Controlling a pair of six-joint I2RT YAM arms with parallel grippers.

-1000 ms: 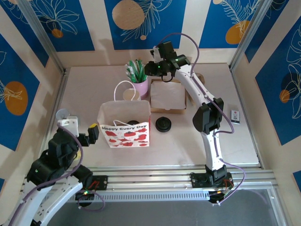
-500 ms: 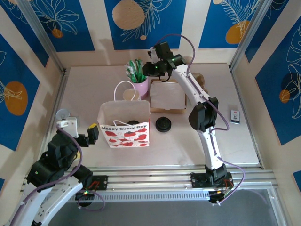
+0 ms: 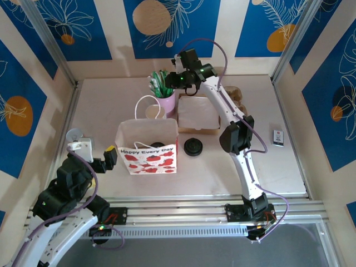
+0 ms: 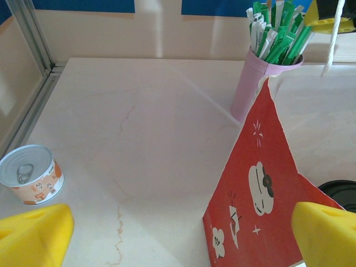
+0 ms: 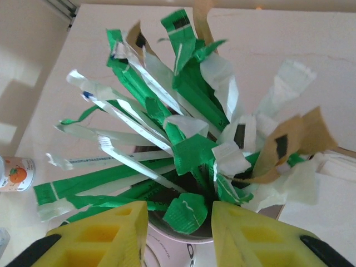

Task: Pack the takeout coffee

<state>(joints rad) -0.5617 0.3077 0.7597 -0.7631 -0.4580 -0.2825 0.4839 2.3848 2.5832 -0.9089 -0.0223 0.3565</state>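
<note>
Straws (image 5: 183,139) in green and white wrappers stand in a pink cup (image 3: 167,102) right under the right gripper (image 5: 179,222). Its jaws are a little apart and hold nothing, maybe ready to pick one. The left gripper (image 4: 179,233) hangs wide open beside the paper bag (image 3: 147,157). The takeout coffee (image 3: 157,146) seems to sit inside the bag, mostly hidden, just a dark round spot.
</note>
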